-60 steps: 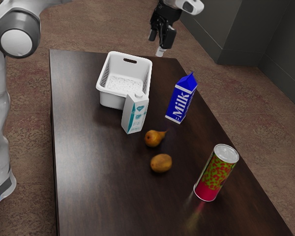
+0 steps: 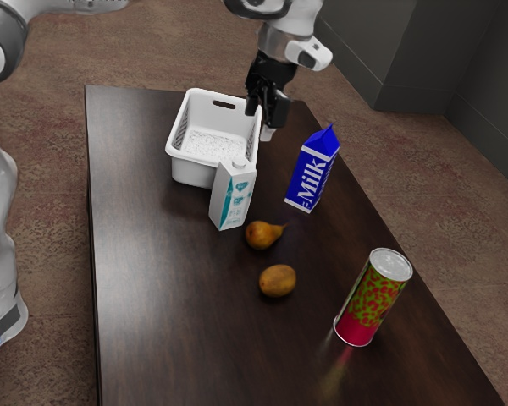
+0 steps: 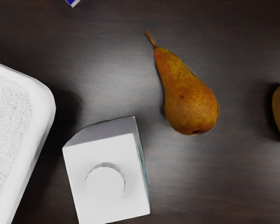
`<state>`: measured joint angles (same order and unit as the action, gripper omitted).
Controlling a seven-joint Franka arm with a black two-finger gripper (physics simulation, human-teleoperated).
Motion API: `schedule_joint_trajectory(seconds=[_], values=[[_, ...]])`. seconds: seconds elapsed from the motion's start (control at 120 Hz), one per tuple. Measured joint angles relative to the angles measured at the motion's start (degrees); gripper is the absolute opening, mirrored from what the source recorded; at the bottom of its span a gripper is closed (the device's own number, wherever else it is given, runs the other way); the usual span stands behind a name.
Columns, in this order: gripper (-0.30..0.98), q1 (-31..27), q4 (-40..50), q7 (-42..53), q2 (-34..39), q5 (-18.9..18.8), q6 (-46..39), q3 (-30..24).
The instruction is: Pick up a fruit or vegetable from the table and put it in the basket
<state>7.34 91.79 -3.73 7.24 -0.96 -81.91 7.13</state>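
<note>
The end effector (image 2: 266, 120) has come nearer the cartons; the pear (image 3: 188, 101) has shifted slightly. I cannot tell if the end effector is spread. Two fruits, two boxy cartons, one metal-lidded can (image 2: 372, 296), one slotted basket (image 2: 176, 139). The smooth pear lies on the table (image 2: 152, 304), its long axis and stem toward the blue carton (image 2: 311, 173).

This is an indoor room, rendered by a simulator; whether it belongs to a home or an office I cannot tell. Mottled brown flooring (image 2: 466, 254), like carpet or stone, surrounds a dark wood-grained table (image 2: 152, 296). Plain dark grey walls (image 2: 487, 76) meet at corners and have a skirting band (image 2: 402, 100) along the foot. The blue milk carton (image 2: 313, 173), pear (image 3: 191, 105) and white plastic basket (image 2: 192, 172) on the table give it a household touch.
</note>
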Motion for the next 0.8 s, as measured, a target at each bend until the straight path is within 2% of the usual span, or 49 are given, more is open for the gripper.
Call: schedule_joint_trajectory(seconds=[0.1,0.258,0.5,0.8], values=[[0.69,-0.2,3.0,-1.4,1.1,-0.3,-5.3,0.3],[0.69,-0.4,4.2,-1.0,-5.2,0.2,-12.2,0.3],[0.69,0.8,8.0,-0.6,-8.8,0.8,-19.1,0.1],[0.69,-0.1,9.4,-4.4,-12.2,6.4,-21.8,0.2]])
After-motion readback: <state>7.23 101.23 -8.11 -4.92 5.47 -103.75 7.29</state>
